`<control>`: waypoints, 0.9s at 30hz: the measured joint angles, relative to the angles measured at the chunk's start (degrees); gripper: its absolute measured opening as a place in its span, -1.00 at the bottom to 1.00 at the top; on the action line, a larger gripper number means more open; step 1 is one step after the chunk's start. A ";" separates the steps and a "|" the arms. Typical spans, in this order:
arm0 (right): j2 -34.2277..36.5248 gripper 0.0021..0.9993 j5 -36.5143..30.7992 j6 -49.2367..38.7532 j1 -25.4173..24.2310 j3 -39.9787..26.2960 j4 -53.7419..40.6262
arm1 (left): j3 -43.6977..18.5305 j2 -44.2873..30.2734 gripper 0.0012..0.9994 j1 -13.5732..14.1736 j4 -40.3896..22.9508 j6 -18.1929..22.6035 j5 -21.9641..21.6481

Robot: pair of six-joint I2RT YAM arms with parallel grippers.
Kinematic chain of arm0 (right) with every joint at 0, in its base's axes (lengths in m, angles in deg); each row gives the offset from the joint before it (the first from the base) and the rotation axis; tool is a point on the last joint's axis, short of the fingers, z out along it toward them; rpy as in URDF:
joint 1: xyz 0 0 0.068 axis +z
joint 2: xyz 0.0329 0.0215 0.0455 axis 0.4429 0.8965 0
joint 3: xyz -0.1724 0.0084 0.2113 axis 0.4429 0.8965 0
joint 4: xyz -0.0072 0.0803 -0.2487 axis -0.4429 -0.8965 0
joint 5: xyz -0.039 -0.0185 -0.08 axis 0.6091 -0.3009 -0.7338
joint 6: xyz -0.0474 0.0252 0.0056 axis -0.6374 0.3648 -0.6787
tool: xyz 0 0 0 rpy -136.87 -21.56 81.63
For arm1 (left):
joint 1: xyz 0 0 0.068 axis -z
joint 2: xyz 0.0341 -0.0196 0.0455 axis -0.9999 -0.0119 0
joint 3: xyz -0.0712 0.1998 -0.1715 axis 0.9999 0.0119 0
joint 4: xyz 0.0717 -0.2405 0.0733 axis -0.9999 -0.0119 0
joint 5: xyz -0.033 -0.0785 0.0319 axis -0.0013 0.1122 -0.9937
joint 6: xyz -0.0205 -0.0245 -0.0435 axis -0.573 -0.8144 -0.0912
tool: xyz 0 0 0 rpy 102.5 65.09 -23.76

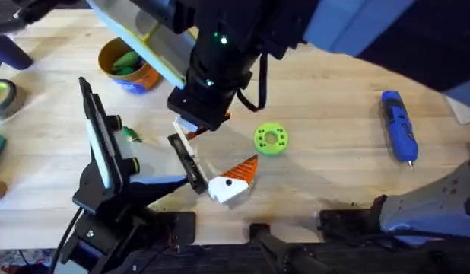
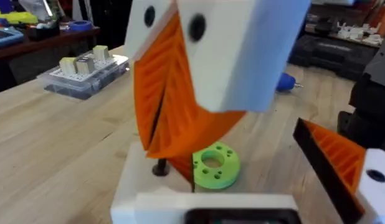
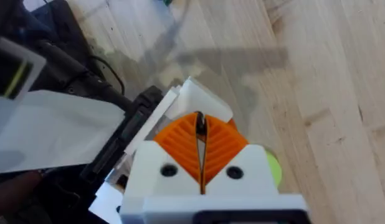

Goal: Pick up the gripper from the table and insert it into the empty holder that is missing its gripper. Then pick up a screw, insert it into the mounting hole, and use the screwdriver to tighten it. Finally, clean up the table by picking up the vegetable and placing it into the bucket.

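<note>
While hanging right over the holder (image 1: pixel 186 161), pinching the right end effector (image 3: pixel 200 140) shut on a tiny dark bit, guessing the screw (image 3: pixel 200 124), probably for lining up the mounting hole. Seeing the gripper (image 1: pixel 233 183) sitting at the bar's 11 o'clock end. Seeing the left end effector open.
</note>
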 joint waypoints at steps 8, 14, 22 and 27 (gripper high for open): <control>0.87 -0.99 0.18 -0.01 0.00 -0.32 1.39 | 0.00 0.02 0.98 0.00 -0.02 -0.55 0.02; 0.98 -0.99 0.19 -0.58 0.00 -0.35 1.48 | 0.00 0.02 0.98 0.00 -0.02 -0.55 0.04; 1.19 -0.99 1.91 -2.33 0.00 -0.32 1.02 | 0.00 0.02 0.98 0.00 0.04 -0.29 0.06; 1.47 -0.99 1.27 -2.62 0.00 -0.32 0.93 | 0.00 0.02 0.98 0.00 0.04 -0.26 0.05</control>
